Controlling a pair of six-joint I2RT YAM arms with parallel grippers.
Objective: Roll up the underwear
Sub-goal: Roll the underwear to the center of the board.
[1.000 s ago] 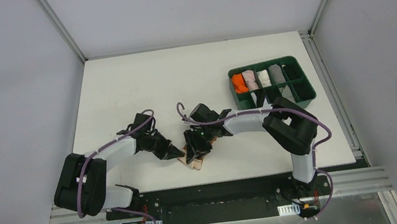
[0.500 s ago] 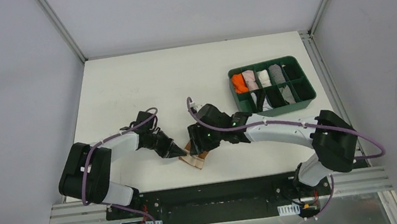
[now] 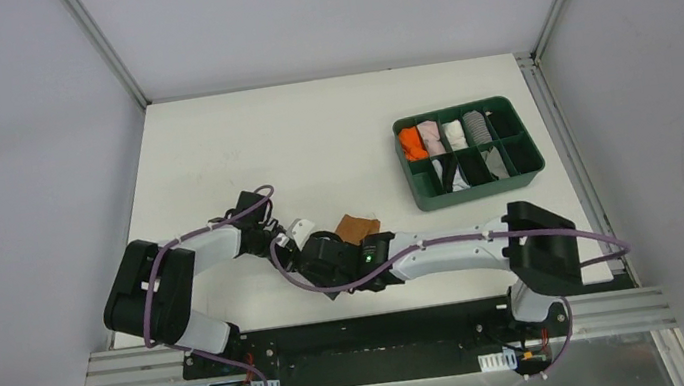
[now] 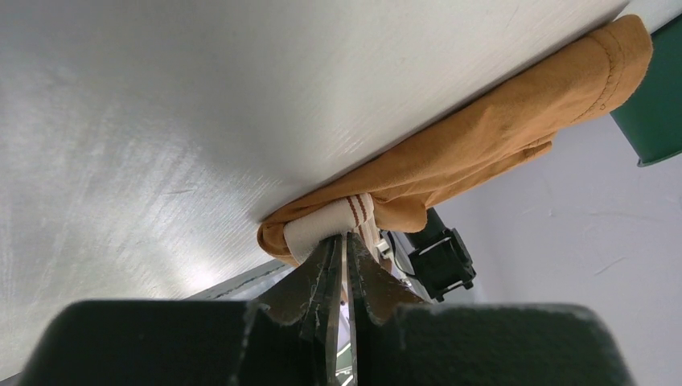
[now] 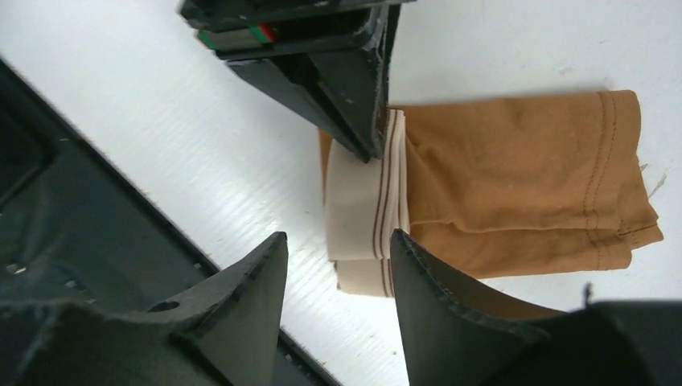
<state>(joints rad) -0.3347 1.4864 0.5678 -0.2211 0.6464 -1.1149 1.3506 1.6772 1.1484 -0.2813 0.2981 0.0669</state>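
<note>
The tan-brown underwear [image 3: 357,226] lies folded flat near the table's front middle, its pale beige waistband [image 3: 300,227] at the left end. My left gripper [image 3: 292,237] is shut on the waistband [image 4: 318,229], with the cloth [image 4: 482,137] stretching away from it. In the right wrist view the left gripper [image 5: 371,145] pinches the waistband's [image 5: 358,209] upper edge. My right gripper [image 5: 338,241] is open just above the waistband's lower end, one finger over bare table, the other over the cloth [image 5: 515,177]. In the top view the right gripper [image 3: 318,255] is mostly hidden under its wrist.
A green tray [image 3: 480,196] stands at the back right, holding orange, pink, white, grey and black rolled garments; it also shows in the left wrist view [image 4: 655,112]. The table's front edge and black rail [image 5: 96,209] lie close beside my right gripper.
The right arm has swung low along the front edge, its wrist now just near-side of the underwear. The cloth has stayed in place. The left gripper keeps its hold.
</note>
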